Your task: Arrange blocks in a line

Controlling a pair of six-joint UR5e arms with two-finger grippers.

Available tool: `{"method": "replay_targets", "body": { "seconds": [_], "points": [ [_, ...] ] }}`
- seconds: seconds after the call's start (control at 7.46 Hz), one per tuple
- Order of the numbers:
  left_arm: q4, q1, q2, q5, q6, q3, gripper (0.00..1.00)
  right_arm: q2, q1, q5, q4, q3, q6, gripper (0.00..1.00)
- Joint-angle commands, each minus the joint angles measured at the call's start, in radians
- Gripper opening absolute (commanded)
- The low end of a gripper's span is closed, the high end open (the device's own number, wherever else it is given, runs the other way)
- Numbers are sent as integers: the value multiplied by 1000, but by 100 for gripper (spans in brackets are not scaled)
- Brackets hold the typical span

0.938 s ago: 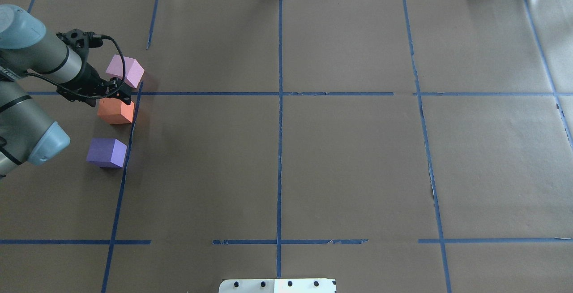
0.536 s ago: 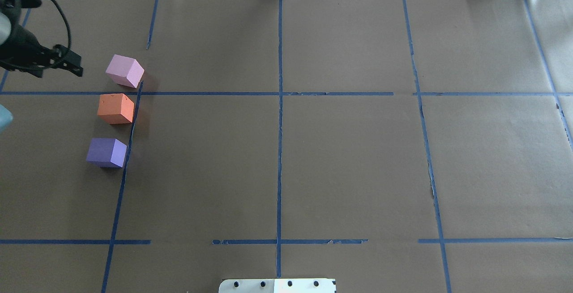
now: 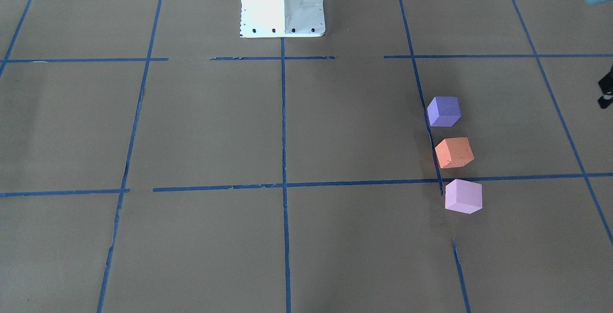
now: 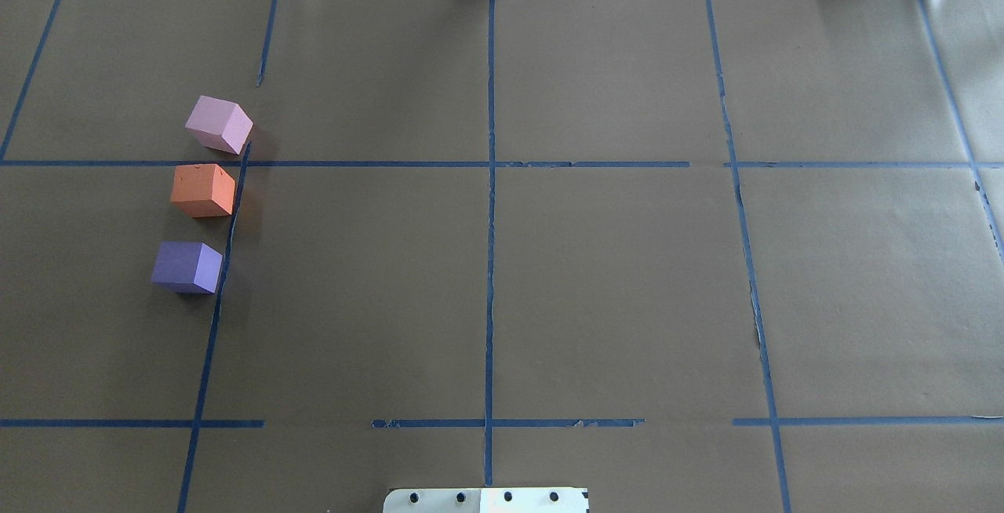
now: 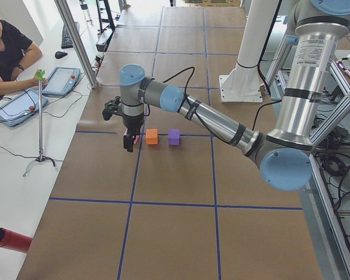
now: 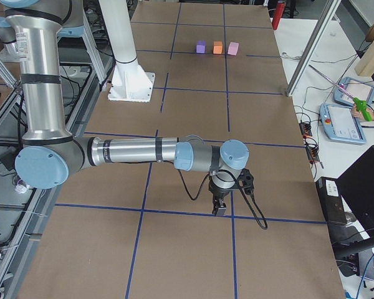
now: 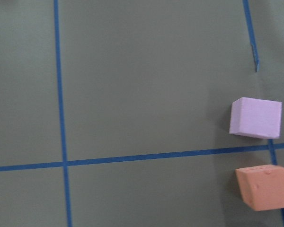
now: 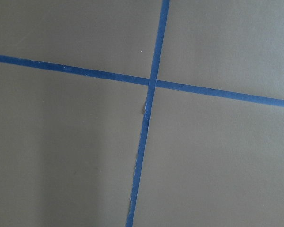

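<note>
Three cubes stand in a near-straight row along a blue tape line at the table's left: the pale pink block (image 4: 220,124) farthest, the orange block (image 4: 203,191) in the middle, the purple block (image 4: 187,267) nearest. Small gaps separate them. The left wrist view shows the pink block (image 7: 254,117) and the orange block (image 7: 264,187). My left gripper (image 5: 128,143) hangs above the table beside the pink block, holding nothing; it is open. My right gripper (image 6: 219,208) hovers far away over a tape crossing; I cannot tell its state.
The robot's white base plate (image 4: 486,500) sits at the near middle edge. Blue tape lines grid the brown paper. An operator (image 5: 6,44) with tablets sits beyond the table's far edge, and a red cylinder (image 5: 9,240) lies there.
My left arm has pulled back from over the orange block, leftward and out of the overhead view. The three blocks have not moved.
</note>
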Motion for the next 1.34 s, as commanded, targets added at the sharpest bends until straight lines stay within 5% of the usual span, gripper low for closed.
{"method": "replay_targets", "body": {
  "seconds": [0.0,0.27,0.8,1.21],
  "points": [
    [-10,-180,49,-1,333,189,100,0,0,0,0,0,0,100],
    [-150,-248,104,-2,415,320,100,0,0,0,0,0,0,100],
    [-210,-236,133,-100,119,261,100,0,0,0,0,-1,0,100],
    [-207,-95,133,-102,-20,187,100,0,0,0,0,0,0,100]
  ]
}}
